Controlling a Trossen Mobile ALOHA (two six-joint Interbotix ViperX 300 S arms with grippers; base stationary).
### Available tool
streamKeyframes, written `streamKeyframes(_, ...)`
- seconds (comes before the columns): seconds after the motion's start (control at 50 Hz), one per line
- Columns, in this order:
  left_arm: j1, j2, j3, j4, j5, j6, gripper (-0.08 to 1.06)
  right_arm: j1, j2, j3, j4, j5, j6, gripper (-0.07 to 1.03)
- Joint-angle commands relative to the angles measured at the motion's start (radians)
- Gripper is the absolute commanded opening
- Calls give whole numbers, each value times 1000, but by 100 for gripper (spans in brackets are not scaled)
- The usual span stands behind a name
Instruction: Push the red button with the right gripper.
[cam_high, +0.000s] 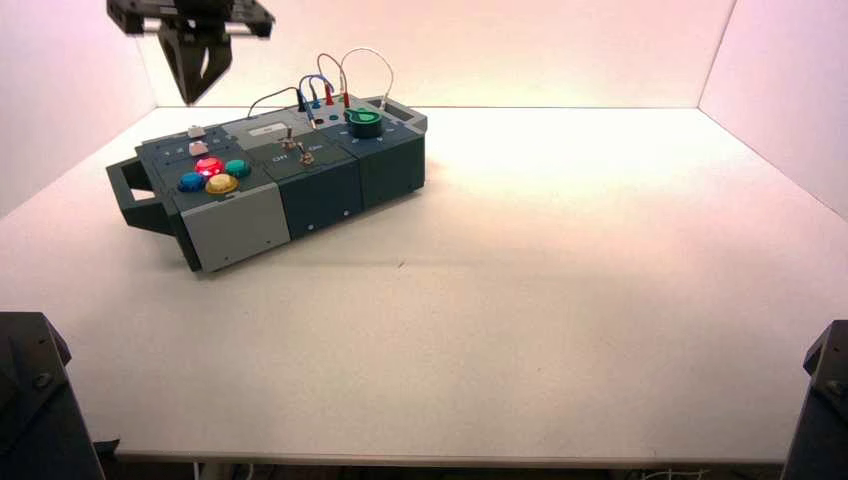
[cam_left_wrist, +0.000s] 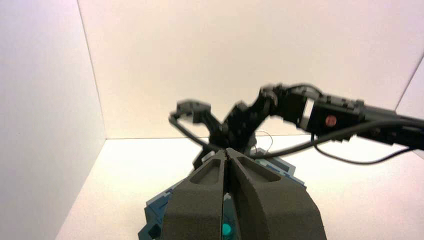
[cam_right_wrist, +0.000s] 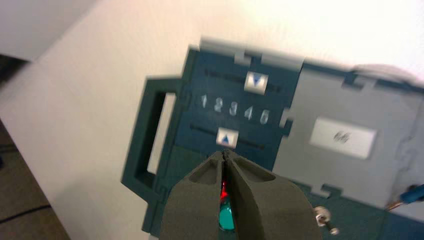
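Note:
The red button glows among four coloured buttons on the left end of the box. My right gripper hangs low near that end, its fingers shut into a downward V, touching nothing. In the right wrist view its closed fingertips point at the box, and the red button glows through the slit, next to the teal button. My left gripper is shut and empty, held high in front of the box. It does not show in the high view.
Blue, yellow and teal buttons surround the red one. Two sliders flank the numbers 1 to 5. Toggle switches, a green knob and looped wires stand farther right. White walls enclose the table.

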Motion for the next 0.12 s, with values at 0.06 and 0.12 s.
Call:
streamKeyframes(0.06,9,32,-11,3,-5,5,-3,5,-25,-106,-3,26,-5,-2)
streamKeyframes(0.12,9,34,-11,3,-5,5,-3,5,-26,-126,-3,34,-6,-2)
